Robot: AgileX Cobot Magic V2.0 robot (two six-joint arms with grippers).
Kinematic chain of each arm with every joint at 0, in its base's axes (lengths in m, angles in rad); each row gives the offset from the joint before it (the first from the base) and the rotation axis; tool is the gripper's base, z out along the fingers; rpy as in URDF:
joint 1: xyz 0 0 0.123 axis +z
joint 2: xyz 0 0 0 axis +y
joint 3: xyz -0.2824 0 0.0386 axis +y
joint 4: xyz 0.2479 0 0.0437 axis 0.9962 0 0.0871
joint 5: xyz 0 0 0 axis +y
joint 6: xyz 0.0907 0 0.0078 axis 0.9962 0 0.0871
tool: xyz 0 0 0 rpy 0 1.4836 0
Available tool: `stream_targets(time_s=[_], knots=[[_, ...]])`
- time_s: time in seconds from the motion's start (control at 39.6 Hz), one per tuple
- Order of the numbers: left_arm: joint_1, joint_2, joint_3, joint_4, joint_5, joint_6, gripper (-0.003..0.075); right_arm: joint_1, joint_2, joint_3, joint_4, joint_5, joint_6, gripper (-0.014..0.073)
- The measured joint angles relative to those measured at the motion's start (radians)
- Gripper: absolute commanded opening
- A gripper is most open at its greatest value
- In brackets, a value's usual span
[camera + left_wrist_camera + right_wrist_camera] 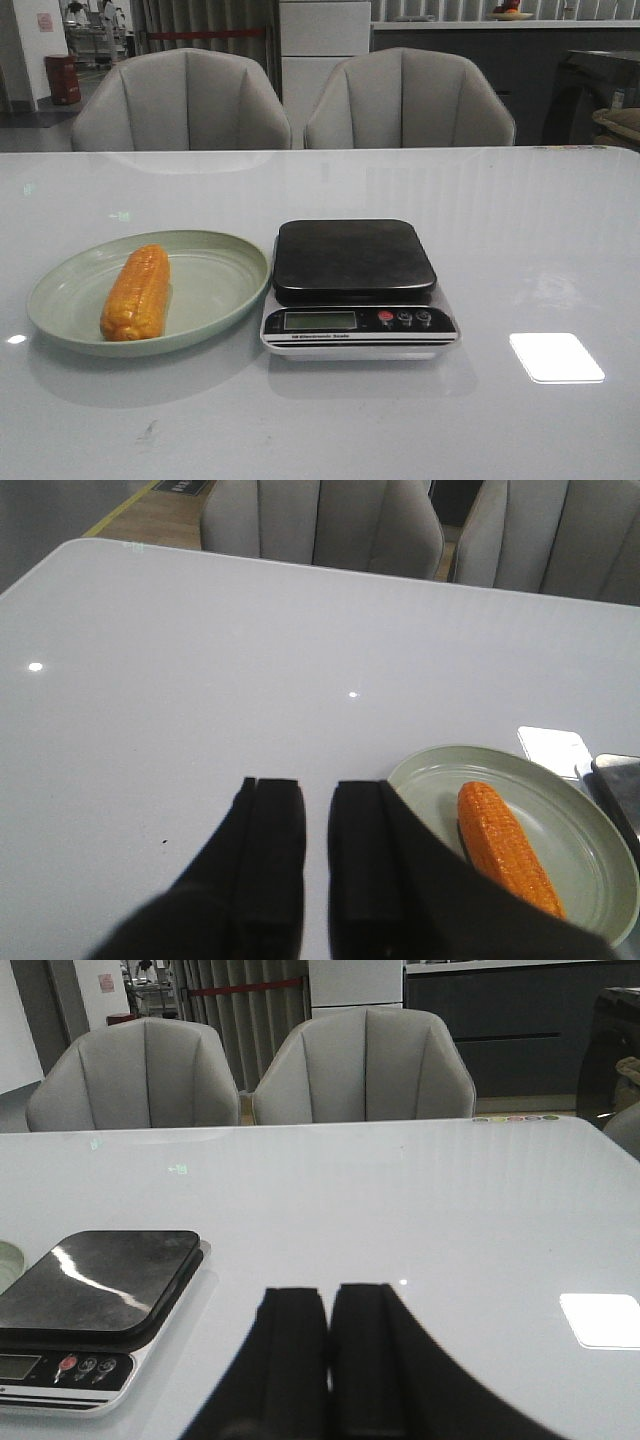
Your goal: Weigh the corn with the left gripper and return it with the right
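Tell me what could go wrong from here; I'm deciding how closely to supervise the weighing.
The corn is rounded, so it may roll in the plate when gripped, or roll off the flat scale. The plate touches the scale, so a nudge could disturb the reading.

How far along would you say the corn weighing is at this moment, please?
Nothing looks done yet. The corn lies on the green plate, and the scale beside it carries nothing on its black platform. Neither gripper holds anything: the left gripper hovers near the plate, slightly parted; the right gripper is slightly parted too. Picking, weighing and returning all remain.
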Motion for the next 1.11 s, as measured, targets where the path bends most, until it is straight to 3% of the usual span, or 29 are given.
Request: stream_targets(time_s=[0.08,0.35,0.71,0.96,1.11], knots=[[-0.005,0.001,0.000,0.007,0.007,0.000,0.0251,0.000,0.000,0.000,0.000,0.000,0.000,0.0156],[-0.084,0.002,0.000,0.063,0.025,0.000,0.0609,0.000,0.000,0.000,0.000,0.000,0.000,0.0156],[-0.217,0.137,-0.073,0.077,0.061,0.002,0.0615,0.000,0.000,0.000,0.000,0.000,0.000,0.0156],[-0.295,0.452,-0.246,0.063,0.107,0.002,0.0535,0.000,0.000,0.000,0.000,0.002,0.000,0.0156],[-0.316,0.662,-0.352,0.048,0.116,0.002,0.0534,0.000,0.000,0.000,0.000,0.002,0.000,0.0156]])
